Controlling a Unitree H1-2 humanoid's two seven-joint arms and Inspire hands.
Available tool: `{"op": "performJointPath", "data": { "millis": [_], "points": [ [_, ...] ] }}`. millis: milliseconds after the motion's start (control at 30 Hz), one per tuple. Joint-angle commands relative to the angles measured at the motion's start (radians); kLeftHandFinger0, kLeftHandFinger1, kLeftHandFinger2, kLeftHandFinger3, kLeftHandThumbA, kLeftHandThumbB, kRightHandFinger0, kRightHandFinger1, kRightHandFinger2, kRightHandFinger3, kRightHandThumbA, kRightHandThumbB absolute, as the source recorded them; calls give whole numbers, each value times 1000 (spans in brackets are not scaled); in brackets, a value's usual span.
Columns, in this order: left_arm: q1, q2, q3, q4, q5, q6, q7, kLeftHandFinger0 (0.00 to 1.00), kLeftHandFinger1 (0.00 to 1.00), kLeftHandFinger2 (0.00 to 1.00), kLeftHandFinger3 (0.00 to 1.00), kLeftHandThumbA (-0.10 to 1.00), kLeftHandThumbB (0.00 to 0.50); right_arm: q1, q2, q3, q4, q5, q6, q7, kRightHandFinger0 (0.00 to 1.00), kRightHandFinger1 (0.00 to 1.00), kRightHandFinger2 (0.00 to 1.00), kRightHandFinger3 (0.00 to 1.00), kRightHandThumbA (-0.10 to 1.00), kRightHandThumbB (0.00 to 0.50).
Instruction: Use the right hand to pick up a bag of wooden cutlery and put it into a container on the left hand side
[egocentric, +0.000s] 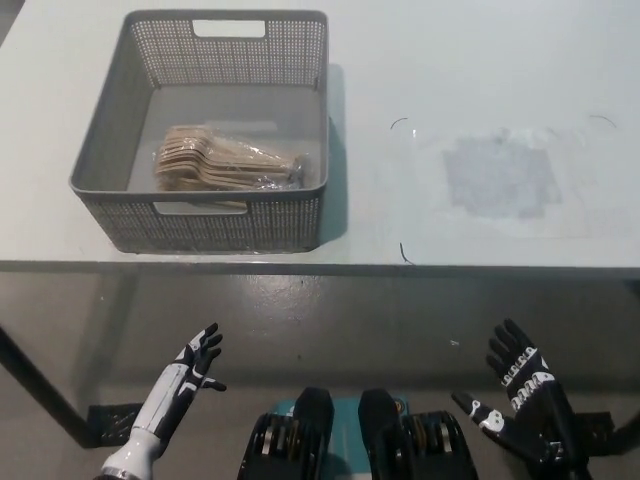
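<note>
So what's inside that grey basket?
A clear bag of wooden cutlery lies on the floor of the grey basket, near its front wall. That wall covers the bag's near edge and anything right behind it.

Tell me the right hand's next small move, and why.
Probably none: I would leave the right hand below the table edge. It is open and empty, the bag of wooden cutlery lies inside the grey basket, and no other bag shows on the table. The left hand rests open at the lower left.

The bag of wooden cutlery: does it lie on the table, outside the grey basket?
No, the bag of wooden cutlery lies inside the grey basket, near its front wall.
</note>
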Motion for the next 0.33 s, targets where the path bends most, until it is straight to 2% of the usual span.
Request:
{"op": "performJointPath", "data": {
  "millis": [0,100,300],
  "points": [
    [-24,9,11,-17,-18,-38,5,641,936,1000,1000,1000,471,-18,1,-10,-10,50,-33,35,1000,1000,1000,1000,964,90],
    [-1,8,12,-28,-22,-38,1,631,938,1000,1000,1000,490,-4,1,-2,-13,41,-34,35,1000,1000,1000,1000,931,75],
    [25,8,7,-47,-16,-38,1,627,941,1000,1000,1000,465,21,-5,10,-20,9,-38,28,1000,1000,1000,1000,895,56]
  ]
}}
